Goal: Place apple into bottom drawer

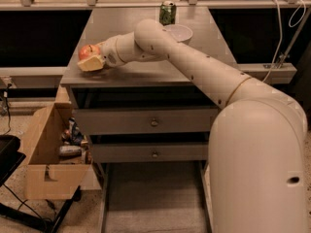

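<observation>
A small red-orange apple [88,51] sits at the left front corner of the grey cabinet top [141,72]. My gripper [90,62] reaches across the top from the right and is around the apple, its pale fingers [91,64] lying just below and in front of the fruit. The bottom drawer [153,198] is pulled out under the two upper drawers, showing a long flat grey floor with low side rails. My white arm is just to the drawer's right.
A green can [167,12] and a white bowl [179,32] stand at the back of the cabinet top. A cardboard box [48,154] with clutter sits on the floor to the left of the drawers. Cables hang at the right.
</observation>
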Robot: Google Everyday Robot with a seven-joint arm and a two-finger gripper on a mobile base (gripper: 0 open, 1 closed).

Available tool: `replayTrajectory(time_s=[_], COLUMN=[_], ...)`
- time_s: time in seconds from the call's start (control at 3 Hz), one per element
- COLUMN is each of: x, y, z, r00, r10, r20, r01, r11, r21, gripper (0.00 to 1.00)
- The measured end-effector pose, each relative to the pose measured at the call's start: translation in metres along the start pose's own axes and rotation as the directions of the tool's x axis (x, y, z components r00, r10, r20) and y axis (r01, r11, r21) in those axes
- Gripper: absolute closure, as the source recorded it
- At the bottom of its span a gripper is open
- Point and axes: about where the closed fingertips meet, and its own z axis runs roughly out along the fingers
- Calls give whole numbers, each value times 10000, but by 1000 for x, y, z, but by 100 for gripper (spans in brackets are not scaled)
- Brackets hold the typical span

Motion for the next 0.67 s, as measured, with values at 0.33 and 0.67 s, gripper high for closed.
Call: replayTrajectory(time_s=[0.33,0.67], x=[0,0], y=[0,0], z=[0,0], r00=[10000,10000], r10=[0,0], r20=[0,0], r01=[0,0], r11=[10000,10000], r21=[0,0], gripper=[100,100])
